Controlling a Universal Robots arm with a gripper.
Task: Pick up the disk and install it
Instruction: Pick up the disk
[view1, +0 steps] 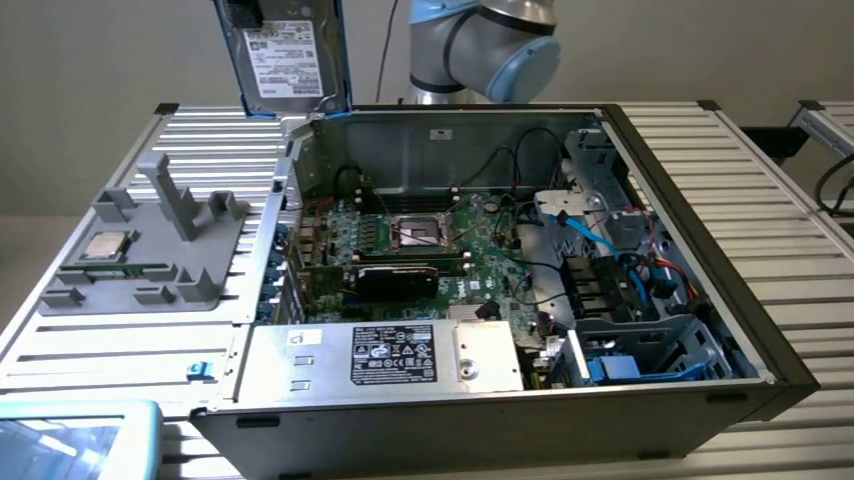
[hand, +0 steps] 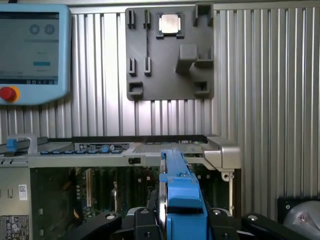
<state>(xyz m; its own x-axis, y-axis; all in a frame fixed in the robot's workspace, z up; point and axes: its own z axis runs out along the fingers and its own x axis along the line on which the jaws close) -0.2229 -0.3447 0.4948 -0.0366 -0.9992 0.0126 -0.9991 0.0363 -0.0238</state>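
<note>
**Disk gripped, hanging over the case corner**

Hand (hand: 182, 227) is roughly half closed and clamped on the disk (view1: 284, 55). Its black fingers (hand: 144, 224) sit one on each side, with the disk edge-on between them.

Disk hangs upright with the label face showing, touching nothing but the hand. It's above the counter (view1: 747, 180) edge where the arm (view1: 481, 45) stands, just over a corner of the open computer case (view1: 441, 135).

Handling, my read:
- Stiff metal slab, dense for its size, no give.
- Broad faces are smooth, so a light pinch would let it slip or pivot. It wants a firm squeeze across both flat faces, close to one end.
- Shock-sensitive inside, so no knocks against the case sheet metal.
- Blue bracket (hand: 182, 192) round the edges is thin plastic and will flex. Don't load it; best to grip clear of it.
- Printed label scuffs easily.

The contact spots are hidden behind the bracket. The pads are probably on the bare metal faces, but I can't confirm.
</note>
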